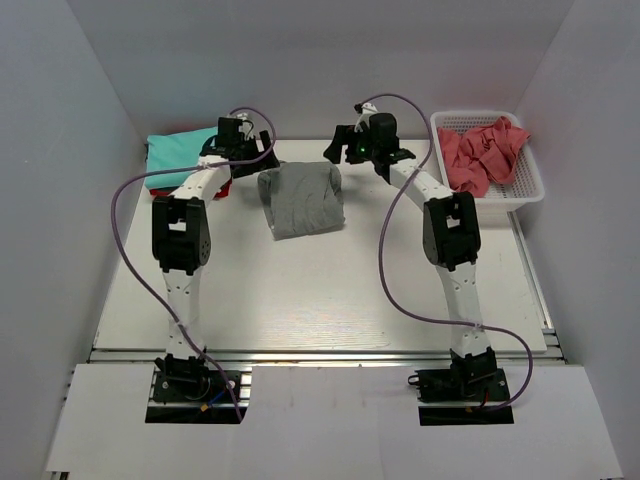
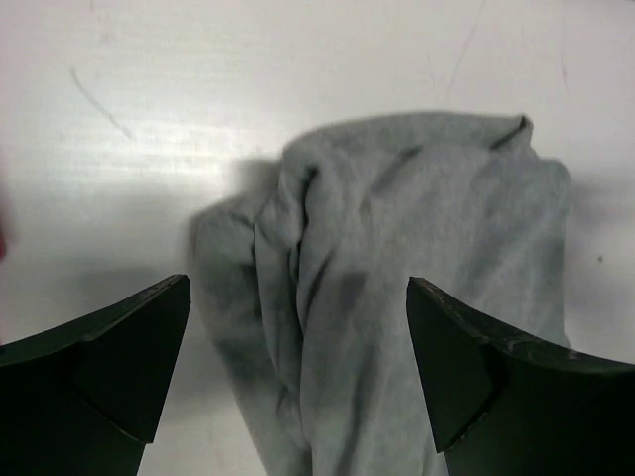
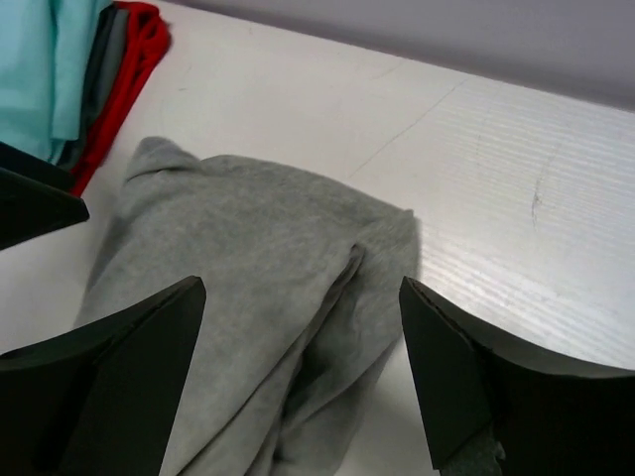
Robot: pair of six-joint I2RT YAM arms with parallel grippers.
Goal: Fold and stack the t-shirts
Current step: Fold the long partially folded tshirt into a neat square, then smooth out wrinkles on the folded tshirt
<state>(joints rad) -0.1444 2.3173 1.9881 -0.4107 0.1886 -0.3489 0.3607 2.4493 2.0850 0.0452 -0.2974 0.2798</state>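
grey t-shirt (image 1: 303,200) is the reference for all positions below.

- grey t-shirt: lies on the table (image 1: 330,300) folded into a rough, creased rectangle. from above it is about as wide as long, and its creases run from its far edge toward the arm bases. no clear long axis.
- left gripper (image 2: 298,327): over the far-left corner of the grey t-shirt, fingers spread wide, nothing between them. the cloth lies rumpled under the gap.
- right gripper (image 3: 303,327): over the far-right corner, also spread wide and empty. the shirt's rumpled edge sits below it.
- whether either set of fingertips touches the cloth: cannot tell.
- teal t-shirt (image 1: 178,150): left of the grey one, beyond the left gripper, lying on top of a red t-shirt (image 3: 139,50) – this looks like the stack.
- coral-pink t-shirt (image 1: 485,150): right of the grey one, beyond the right gripper, crumpled in the white basket (image 1: 530,190), unfolded.

judgement: the 2 grippers flank the far edge symmetrically, so neither is nearer the grey shirt. the stack lies on the left arm's side, so a transfer would run leftward. the fold is still untidy – 1 more tidy-up or fold may be needed before stacking. risk: a 1-corner grab would let the fold open.
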